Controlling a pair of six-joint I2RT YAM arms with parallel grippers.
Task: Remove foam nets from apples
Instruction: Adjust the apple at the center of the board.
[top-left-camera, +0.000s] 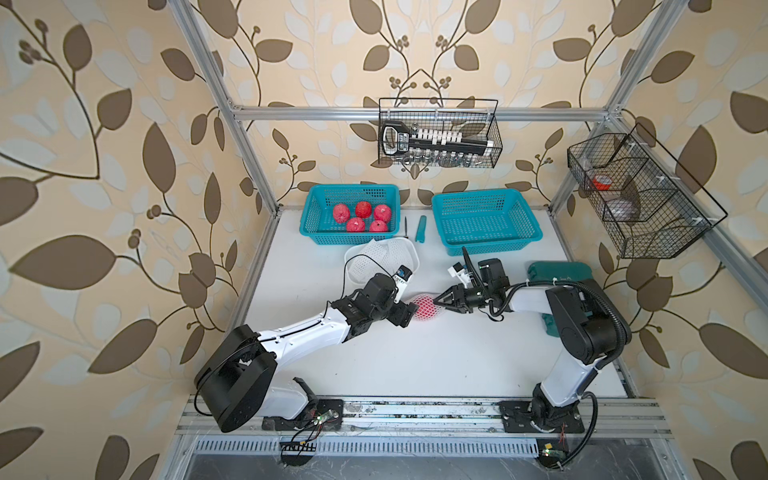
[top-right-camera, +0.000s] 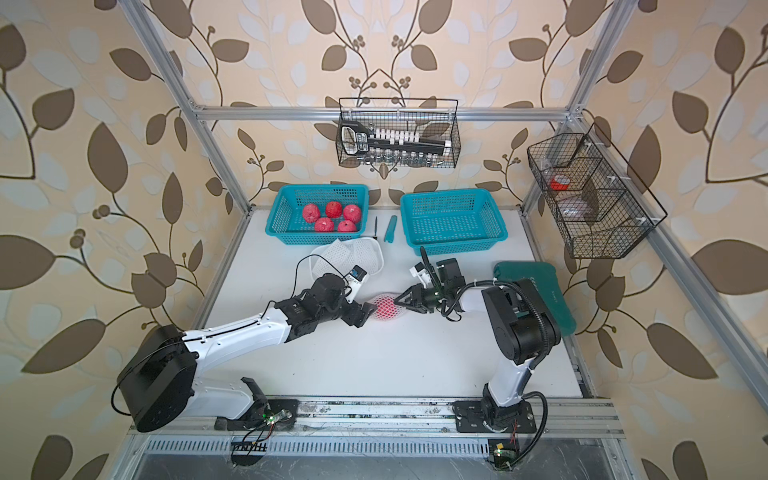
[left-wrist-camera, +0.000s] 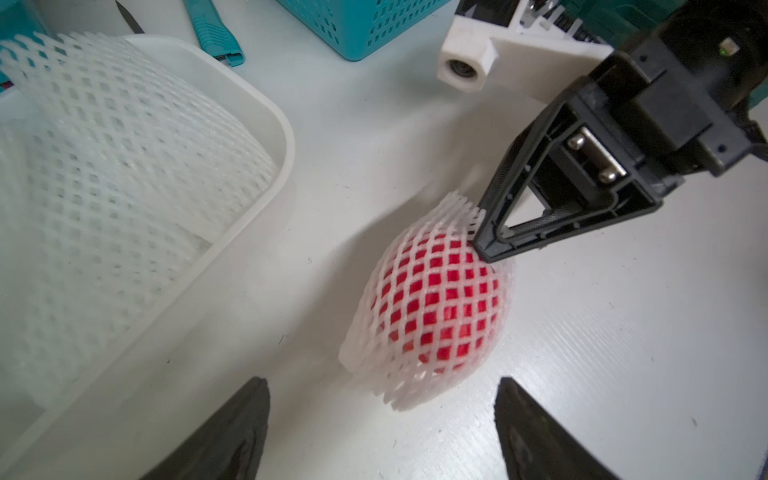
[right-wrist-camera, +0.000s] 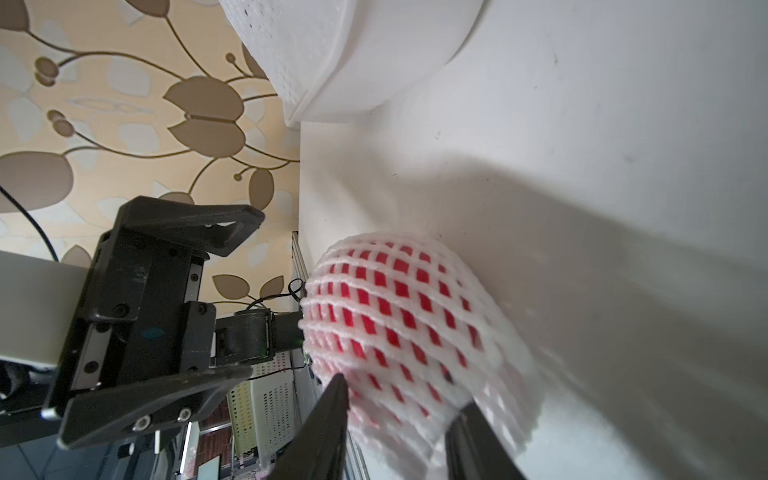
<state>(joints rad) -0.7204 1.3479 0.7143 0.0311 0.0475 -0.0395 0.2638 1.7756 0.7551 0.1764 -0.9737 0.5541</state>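
A red apple (left-wrist-camera: 446, 309) lies on its side near the middle of the white table (top-left-camera: 415, 365), between the two arms, wrapped in its white foam net (left-wrist-camera: 370, 357). The right gripper (left-wrist-camera: 482, 228) reaches in from its own side. Its black tips are closing on the frilly end of the net (the mesh bunches up between them in the left wrist view), right against the fruit. The left gripper (top-left-camera: 410, 316) sits at the opposite end with its jaws spread wide and nothing in them, one to each side of the net's other frill. Whether those tips touch the foam I cannot tell. In the right wrist view the nearest bit of net is blurred. At the back of the table, on the left, a teal basket (top-left-camera: 316, 208) holds five bare apples (top-left-camera: 364, 210). Just in front of it, close to the left arm, a white tub (left-wrist-camera: 282, 137) holds loose netting (left-wrist-camera: 124, 145). A second teal basket (top-left-camera: 486, 198) stands at the back right, well apart from the apple, and a small teal cutter (top-left-camera: 420, 229) lies between the two baskets.
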